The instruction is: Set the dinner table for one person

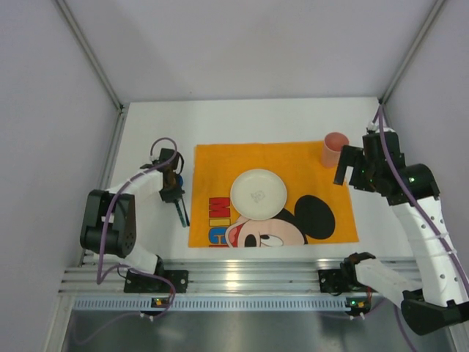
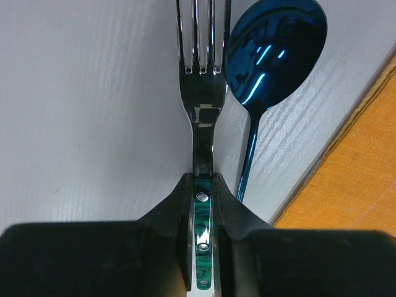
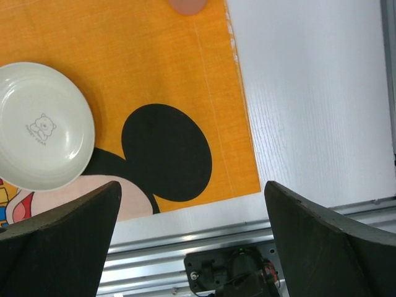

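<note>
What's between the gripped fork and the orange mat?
The blue spoon lies between fork and mat; left wrist view shows it.

My white-shelled, black-jointed left arm (image 1: 139, 185) at eight o'clock and right arm (image 1: 426, 220) at four each trail a purple cable (image 1: 164, 139). A small green light (image 1: 412, 178) glows on the right.

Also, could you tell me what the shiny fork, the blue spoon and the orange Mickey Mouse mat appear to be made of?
The shiny fork looks like polished metal, mirroring light streaks. The blue spoon seems metal too, with a glossy tinted finish and sharp reflections. The orange Mickey Mouse mat looks like woven cloth; fine threads show.
</note>
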### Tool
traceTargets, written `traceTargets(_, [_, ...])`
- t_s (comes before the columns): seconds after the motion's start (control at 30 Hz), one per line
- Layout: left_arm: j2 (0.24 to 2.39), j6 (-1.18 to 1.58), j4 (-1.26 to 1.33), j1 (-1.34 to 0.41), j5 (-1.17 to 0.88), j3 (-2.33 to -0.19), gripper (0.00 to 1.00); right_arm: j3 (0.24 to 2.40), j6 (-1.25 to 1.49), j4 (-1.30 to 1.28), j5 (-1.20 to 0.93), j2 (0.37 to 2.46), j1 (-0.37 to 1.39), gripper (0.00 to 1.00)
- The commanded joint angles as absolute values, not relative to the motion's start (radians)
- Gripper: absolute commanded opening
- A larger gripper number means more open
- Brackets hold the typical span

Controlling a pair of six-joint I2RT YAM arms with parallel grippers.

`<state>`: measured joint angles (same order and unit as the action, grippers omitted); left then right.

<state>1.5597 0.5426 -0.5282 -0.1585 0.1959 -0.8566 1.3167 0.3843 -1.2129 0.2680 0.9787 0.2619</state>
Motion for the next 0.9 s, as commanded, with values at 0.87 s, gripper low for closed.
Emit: traceTargets(0.87, [1.658, 0.670, -0.684, -0.512, 0.227, -1.235, 0.00, 1.345, 0.383, -1.144, 0.275, 0.996, 0.270, 1.00])
